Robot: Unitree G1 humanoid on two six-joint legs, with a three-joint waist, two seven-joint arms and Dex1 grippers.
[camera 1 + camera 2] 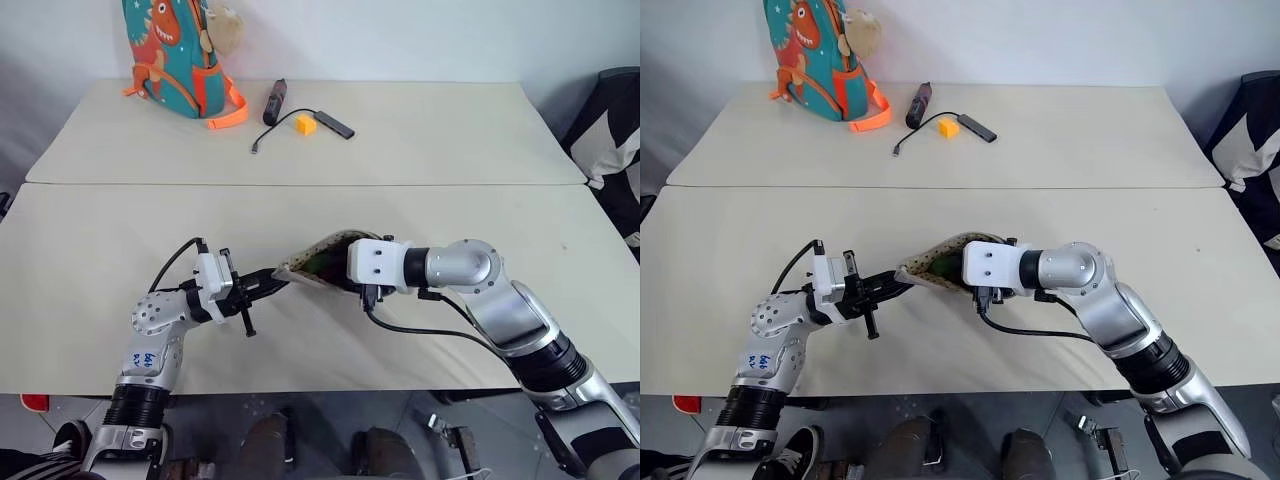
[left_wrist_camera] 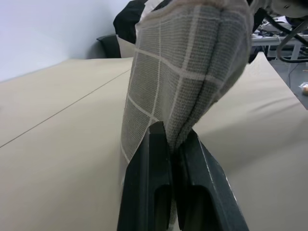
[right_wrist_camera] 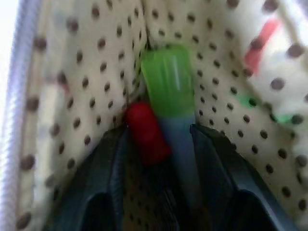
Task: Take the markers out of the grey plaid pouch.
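Note:
The grey plaid pouch (image 1: 318, 256) hangs a little above the near table, held up between both arms. My left gripper (image 1: 281, 276) is shut on its left edge; the left wrist view shows the plaid fabric (image 2: 183, 67) pinched between the black fingers (image 2: 149, 163). My right gripper (image 3: 159, 131) reaches inside the pouch's dotted lining, open. Its fingers stand one on each side of the markers, close against them. The green marker (image 3: 168, 77) and the red one (image 3: 144, 130) lie side by side, pointing deeper into the pouch.
On the far table stand a teal and orange dinosaur backpack (image 1: 175, 50), a dark stick (image 1: 276, 98), a yellow block (image 1: 305, 124) and a flat black bar (image 1: 336, 123) with a cable. A black and white thing (image 1: 612, 130) sits beyond the table's right edge.

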